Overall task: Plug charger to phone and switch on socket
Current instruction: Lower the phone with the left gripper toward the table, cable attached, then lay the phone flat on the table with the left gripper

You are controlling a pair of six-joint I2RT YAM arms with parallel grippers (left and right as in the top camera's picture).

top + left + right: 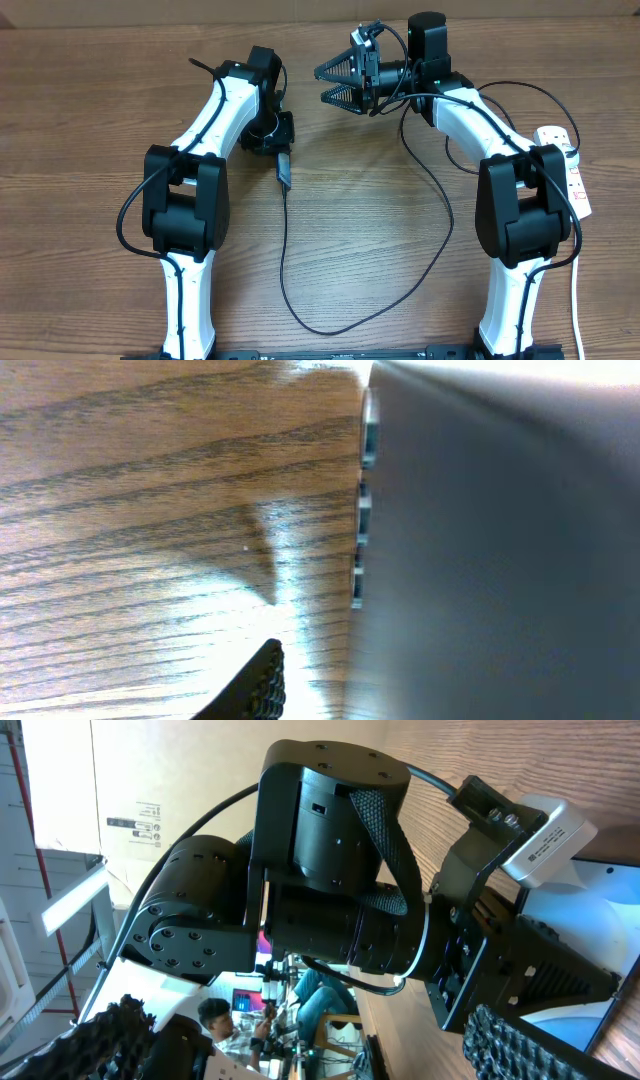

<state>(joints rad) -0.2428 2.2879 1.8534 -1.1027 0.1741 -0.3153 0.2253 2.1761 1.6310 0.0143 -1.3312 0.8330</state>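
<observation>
The phone [284,170] stands tilted up on its long edge on the wooden table, at the left gripper's fingers. In the left wrist view its grey body [490,560] fills the right side, edge buttons showing. One textured finger [262,682] stands off that edge with a gap; the other finger is hidden. The charger [449,225] is a thin black cable that loops from the phone's near end round the table front and up to the right. The socket [568,165] lies white at the right edge. The right gripper [340,83] hangs raised and open with nothing between its fingers [530,1045].
A white cord [578,300] runs from the socket toward the front edge. The left arm's black wrist and camera [340,870] fill the right wrist view. Bare wood lies between the arms inside the cable loop.
</observation>
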